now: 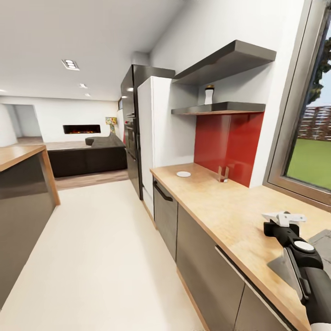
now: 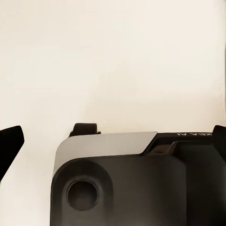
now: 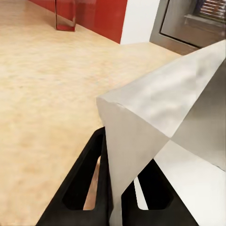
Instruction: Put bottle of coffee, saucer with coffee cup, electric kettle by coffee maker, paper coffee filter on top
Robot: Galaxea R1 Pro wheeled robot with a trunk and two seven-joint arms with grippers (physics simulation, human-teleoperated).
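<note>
My right gripper (image 1: 281,224) hovers over the wooden countertop (image 1: 220,207) at the near right, shut on a white paper coffee filter (image 1: 284,216). In the right wrist view the folded filter (image 3: 160,108) stands pinched between the black fingers (image 3: 87,179) of that gripper (image 3: 117,155). A white saucer (image 1: 183,174) lies on the far end of the counter. On the lower wall shelf (image 1: 230,108) stands a white bottle of coffee (image 1: 209,94) with a dark cap. My left gripper's black fingertips (image 2: 10,147) sit far apart, with pale floor between them.
A small clear holder (image 1: 223,174) stands by the red backsplash (image 1: 227,142). A dark grey flat shape (image 1: 322,243) lies on the counter beside my right arm. A tall fridge (image 1: 154,128) ends the counter run, an island (image 1: 23,193) stands left, and a window (image 1: 308,151) is at right.
</note>
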